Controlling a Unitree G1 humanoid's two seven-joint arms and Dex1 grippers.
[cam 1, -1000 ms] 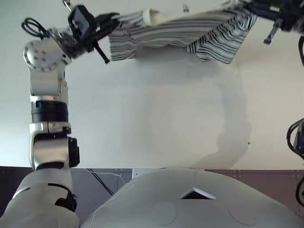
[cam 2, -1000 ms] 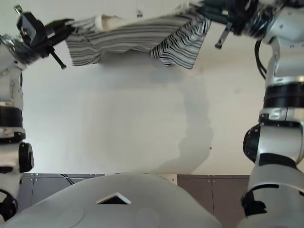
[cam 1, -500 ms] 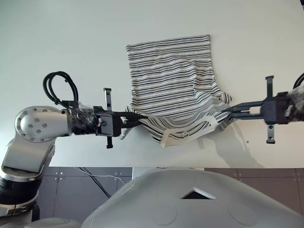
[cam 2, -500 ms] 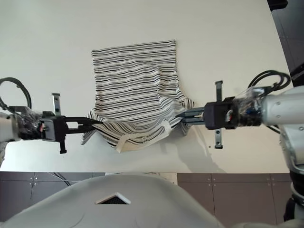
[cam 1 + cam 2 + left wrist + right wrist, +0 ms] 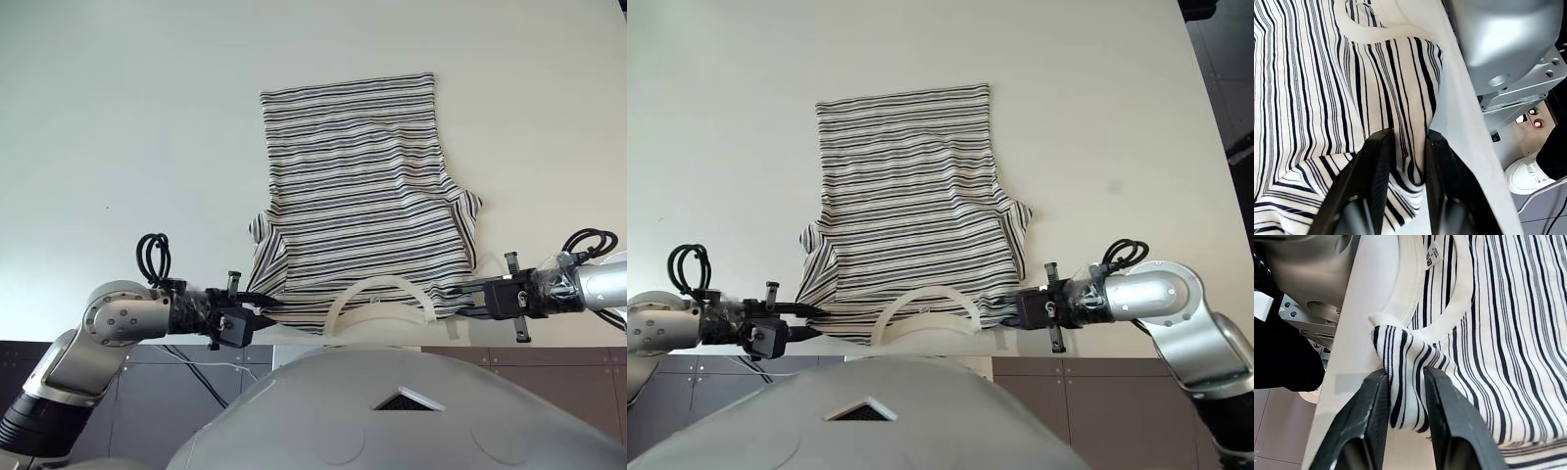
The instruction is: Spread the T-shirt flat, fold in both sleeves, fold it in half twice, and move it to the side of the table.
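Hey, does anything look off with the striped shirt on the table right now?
The T-shirt lies mostly flat on the table, but its collar arches up at the near edge, and its shoulders are bunched in the left gripper and the right gripper. Both sleeves sit crumpled against the body.

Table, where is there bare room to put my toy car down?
The table is bare left of the T-shirt, right of it, and beyond its hem toward the far edge. The near edge is crowded: the left gripper and right gripper each pinch the T-shirt there, either side of the collar.
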